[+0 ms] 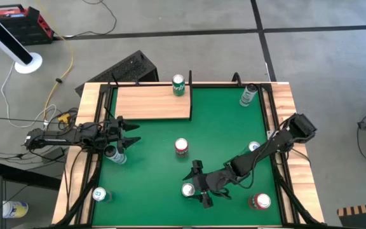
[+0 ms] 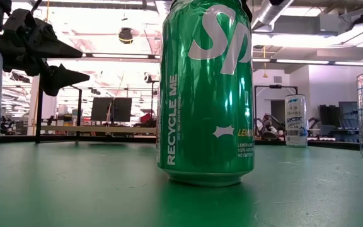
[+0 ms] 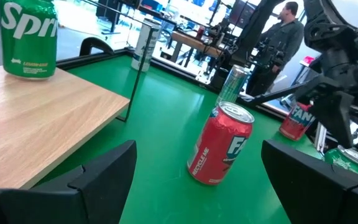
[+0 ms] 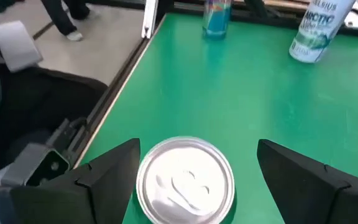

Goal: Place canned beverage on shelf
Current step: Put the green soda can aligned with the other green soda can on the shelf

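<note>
The shelf [image 1: 152, 102], a flat light-wood board with visible grain, lies at the far left of the green surface [image 1: 221, 127], with a green can [image 1: 179, 84] standing on its far right corner. A red can [image 1: 181, 147] stands mid-surface, bare felt between it and the shelf. The right gripper [image 1: 199, 184] hangs open over a second green can [image 1: 188, 189] near the front edge, a finger on either side of its silver lid and apart from it. Another red can [image 1: 260, 201] stands toward the front right corner. The left gripper [image 1: 129, 133] is open near the left edge, just beside a pale can [image 1: 115, 153]. More cans stand at the far right corner [image 1: 248, 95], front left corner [image 1: 98, 194] and right edge [image 1: 253, 147].
</note>
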